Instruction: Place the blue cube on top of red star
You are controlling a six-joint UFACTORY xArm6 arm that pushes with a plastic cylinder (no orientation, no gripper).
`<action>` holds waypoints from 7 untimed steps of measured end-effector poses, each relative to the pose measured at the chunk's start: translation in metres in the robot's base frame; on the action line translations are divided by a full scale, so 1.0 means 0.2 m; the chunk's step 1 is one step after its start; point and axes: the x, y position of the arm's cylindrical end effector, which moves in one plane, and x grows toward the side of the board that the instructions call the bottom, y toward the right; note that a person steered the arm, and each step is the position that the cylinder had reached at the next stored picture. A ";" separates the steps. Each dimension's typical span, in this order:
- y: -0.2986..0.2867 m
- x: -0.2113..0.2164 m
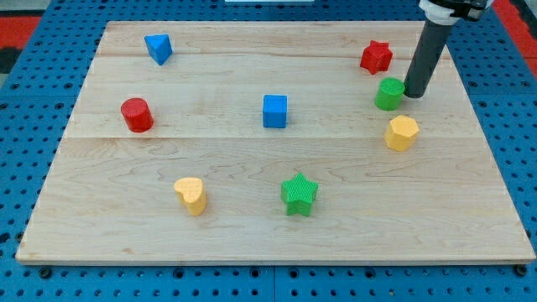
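**Tip beside the green cylinder, blue cube alone at mid-board**

Taking the blue cube (274, 111) as the landmark: my tip (414, 94) stands well to its right, just beside the green cylinder (389, 94). The red star (376, 57) lies up and right of the cube, near the cylinder. A yellow block (402, 132) sits right and slightly lower. Below the cube is the green star (299, 194); lower left, a yellow heart (191, 195). Left is a red cylinder (136, 114); upper left, a blue triangular block (158, 48). All rest on the wooden board (252, 235)
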 end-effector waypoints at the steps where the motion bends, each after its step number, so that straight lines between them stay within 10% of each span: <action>1: 0.06 -0.15; 2: 0.27 -0.18; 4: 0.37 0.48; 7: -0.45 0.58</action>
